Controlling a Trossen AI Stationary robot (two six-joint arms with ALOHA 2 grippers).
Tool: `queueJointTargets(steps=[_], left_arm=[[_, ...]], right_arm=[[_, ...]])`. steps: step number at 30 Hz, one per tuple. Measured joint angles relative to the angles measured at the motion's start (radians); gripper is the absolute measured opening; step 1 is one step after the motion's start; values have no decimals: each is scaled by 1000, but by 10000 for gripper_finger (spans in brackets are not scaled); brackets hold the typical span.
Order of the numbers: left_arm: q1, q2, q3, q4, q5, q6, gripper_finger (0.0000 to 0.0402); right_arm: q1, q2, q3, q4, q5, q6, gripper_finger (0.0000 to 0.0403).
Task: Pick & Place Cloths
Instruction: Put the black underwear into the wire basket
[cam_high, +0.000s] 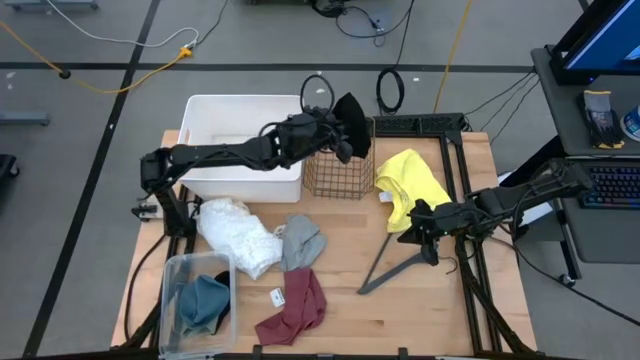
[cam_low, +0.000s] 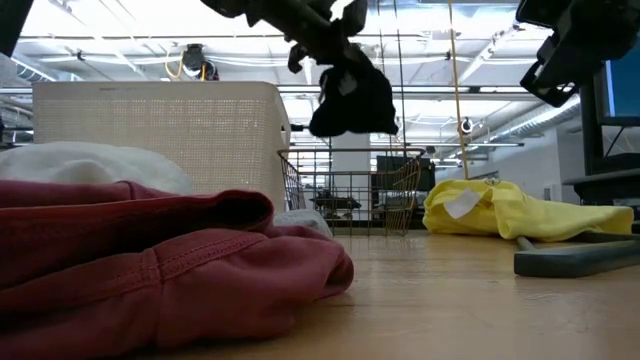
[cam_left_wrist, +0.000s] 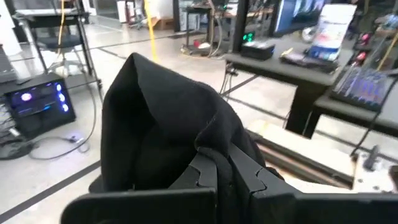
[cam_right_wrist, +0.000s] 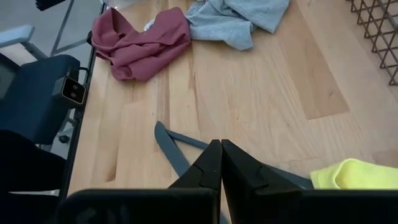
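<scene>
My left gripper (cam_high: 340, 128) is clamped on the black cloth (cam_high: 352, 122) — it juts out ahead of the fingers above the wire basket (cam_high: 338, 172), bunched, free end fanned out. My right gripper (cam_high: 420, 232) waits with fingers pressed together over the hanger (cam_high: 392, 268), beside the yellow cloth (cam_high: 410, 182).

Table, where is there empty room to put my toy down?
Bare wood lies between the grey cloth, the wire basket and the dark grey hanger, and along the near edge right of the maroon cloth. The left side is crowded by the white cloth and clear plastic bin.
</scene>
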Motion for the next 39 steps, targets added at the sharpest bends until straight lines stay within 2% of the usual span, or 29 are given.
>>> queueJointTargets(steps=[7, 11, 22, 39], left_arm=[[-41, 38, 6, -16, -108, 83, 0], [-64, 85, 72, -84, -150, 154, 0], [-68, 250, 322, -432, -253, 219, 0], [-94, 287, 348, -542, -225, 140, 0]], right_arm=[[0, -11, -5, 10, 0, 1, 0], [0, -11, -5, 10, -1, 14, 0], [0, -11, -5, 16, -1, 23, 0], [0, -11, -5, 22, 2, 23, 0]])
